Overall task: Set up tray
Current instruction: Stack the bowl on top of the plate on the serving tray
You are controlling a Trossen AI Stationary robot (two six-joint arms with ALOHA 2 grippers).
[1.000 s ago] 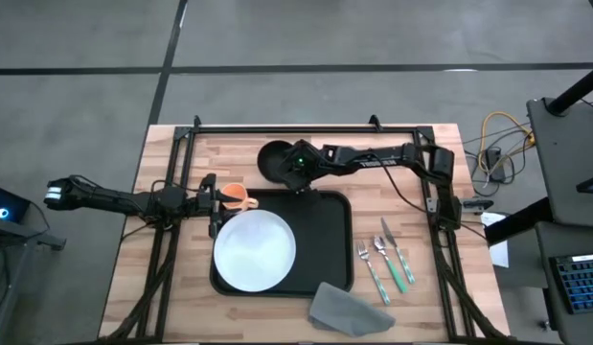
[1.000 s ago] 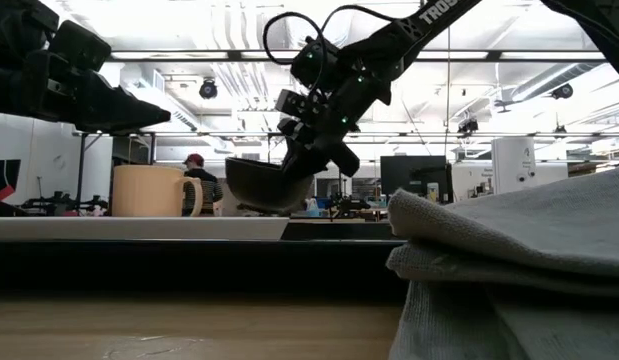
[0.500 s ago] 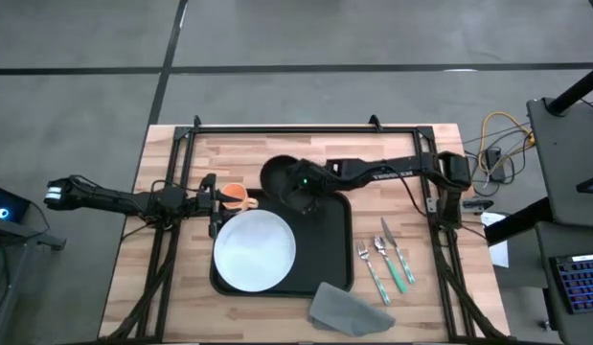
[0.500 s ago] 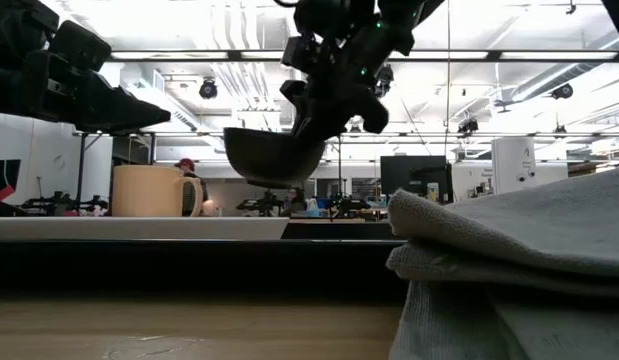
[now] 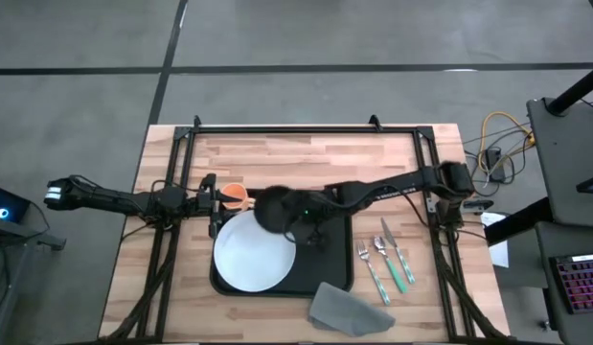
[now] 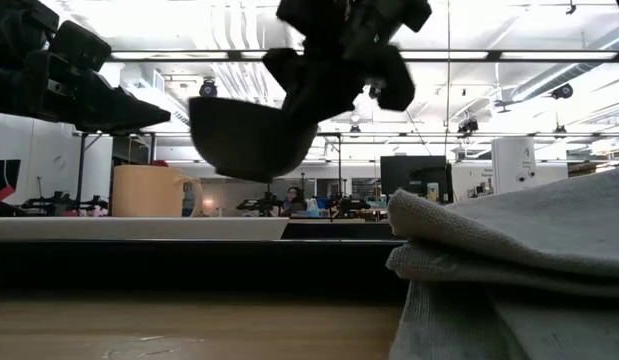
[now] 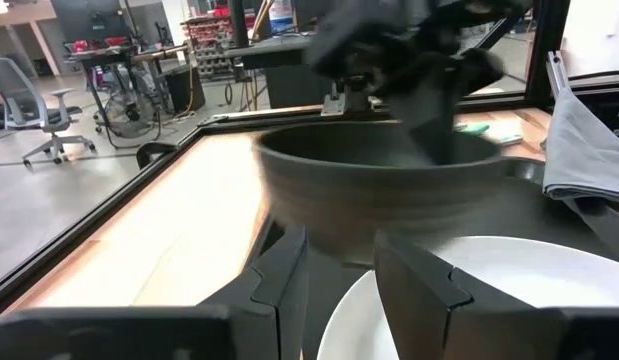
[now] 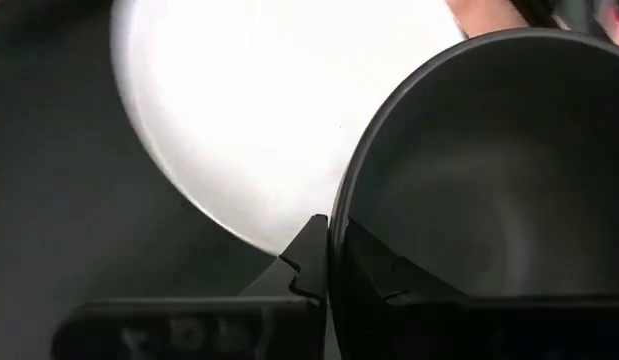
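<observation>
Fingers of the right gripper (image 8: pixel 329 262) pinch the rim of a dark bowl (image 5: pixel 274 208), holding it above the white plate (image 5: pixel 255 251) on the black tray (image 5: pixel 331 251). Left gripper (image 5: pixel 216 203), part open and empty, waits beside an orange cup (image 5: pixel 236 195).
</observation>
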